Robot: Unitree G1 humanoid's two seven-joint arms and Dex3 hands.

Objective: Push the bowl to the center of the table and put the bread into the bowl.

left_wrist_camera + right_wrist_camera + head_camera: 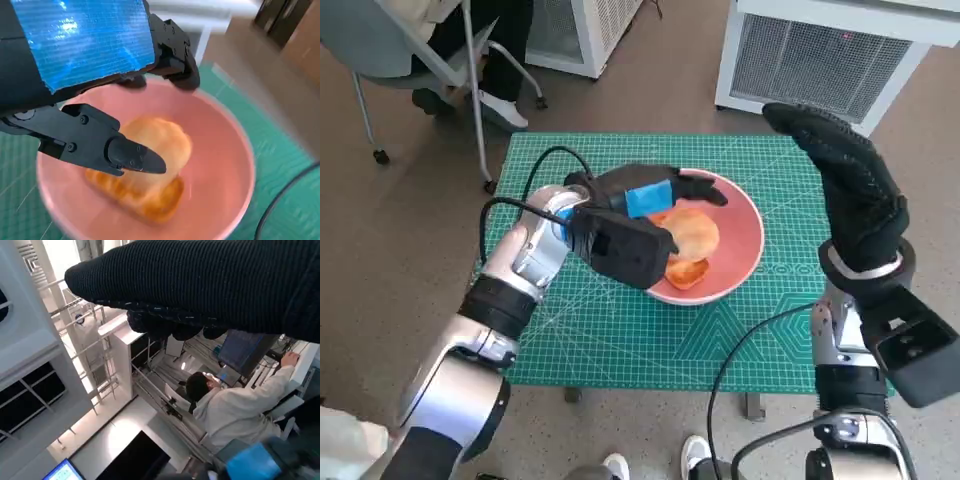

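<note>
The bread [691,245] lies inside the pink bowl [745,265] near the middle of the green mat [620,340]. The left hand [645,195] hovers over it, fingers spread and empty, apparently after release; the gloved right hand [850,190] is raised clear, holding nothing.

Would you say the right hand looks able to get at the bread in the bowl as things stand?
Probably not directly: the left hand hovers over the bread in the bowl, while the right hand is raised beside it.
</note>
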